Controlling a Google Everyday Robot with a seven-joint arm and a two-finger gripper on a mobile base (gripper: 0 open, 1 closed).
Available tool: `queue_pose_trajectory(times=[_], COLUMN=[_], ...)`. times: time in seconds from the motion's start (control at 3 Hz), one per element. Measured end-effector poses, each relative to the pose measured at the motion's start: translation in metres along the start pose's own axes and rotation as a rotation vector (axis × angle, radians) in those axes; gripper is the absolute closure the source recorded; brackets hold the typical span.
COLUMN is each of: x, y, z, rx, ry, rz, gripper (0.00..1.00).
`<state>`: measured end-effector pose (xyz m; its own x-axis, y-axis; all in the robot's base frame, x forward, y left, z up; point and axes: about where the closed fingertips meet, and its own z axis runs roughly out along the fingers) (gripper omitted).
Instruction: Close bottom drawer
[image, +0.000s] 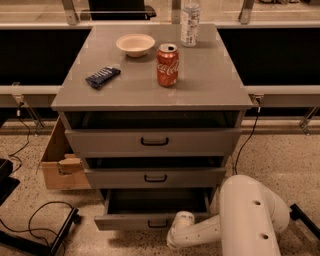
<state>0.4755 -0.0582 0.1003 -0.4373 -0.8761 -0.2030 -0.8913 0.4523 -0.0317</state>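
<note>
Gripper sits low at the front of the bottom drawer, just right of its black handle. Honestly can't tell if it's spread or pinched together. The drawer's sticking out partway under the other two, grey inside showing. Coke can and bowl up on the desk.

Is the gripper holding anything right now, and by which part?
Cannot tell: the gripper sits against the slim grey bottom drawer front panel, right of its black bar handle; no grasp shows.
</note>
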Motion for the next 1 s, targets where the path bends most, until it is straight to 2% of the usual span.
queue_pose_trajectory(times=[0.33, 0.67, 1.0], x=[0.000, 0.004, 0.005], y=[-0.022, -0.070, -0.080], z=[0.016, 0.024, 0.023], rx=[0.040, 0.106, 0.121], ry=[0.009, 0.020, 0.024], rz=[-0.008, -0.007, -0.008], gripper=[1.00, 1.00, 1.00])
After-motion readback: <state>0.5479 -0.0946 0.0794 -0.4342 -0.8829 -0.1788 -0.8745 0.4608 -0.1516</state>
